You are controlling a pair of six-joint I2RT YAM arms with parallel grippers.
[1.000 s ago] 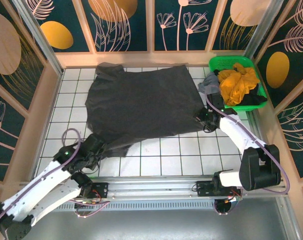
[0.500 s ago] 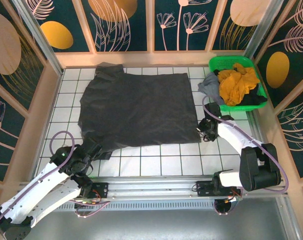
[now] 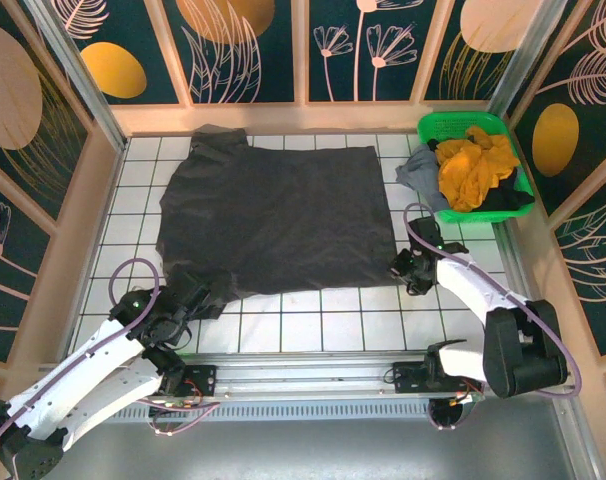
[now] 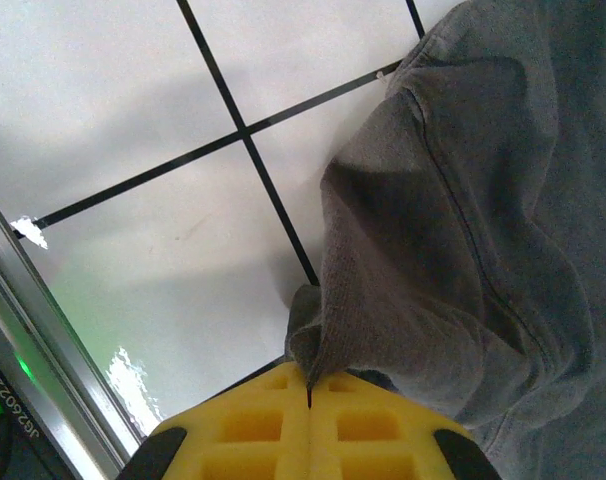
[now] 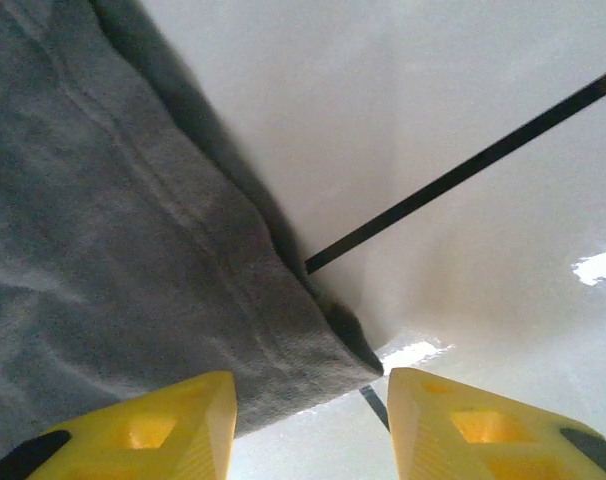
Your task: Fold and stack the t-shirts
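Since a second ago, large dark charcoal-grey cloth t-shirt (image 3: 273, 215) pulled flat on white tiled table (image 3: 363, 310). Left gripper (image 4: 308, 388) pinches its bunched edge; right gripper (image 5: 311, 400) about half open, shirt corner between fingers.

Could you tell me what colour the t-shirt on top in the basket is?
It is a mustard-yellow t-shirt, clearest in the top external view.

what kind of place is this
Probably a robot lab test cell: a white gridded table boxed in by painted floral panels, and a green basket of shirts beside a spread charcoal t-shirt.
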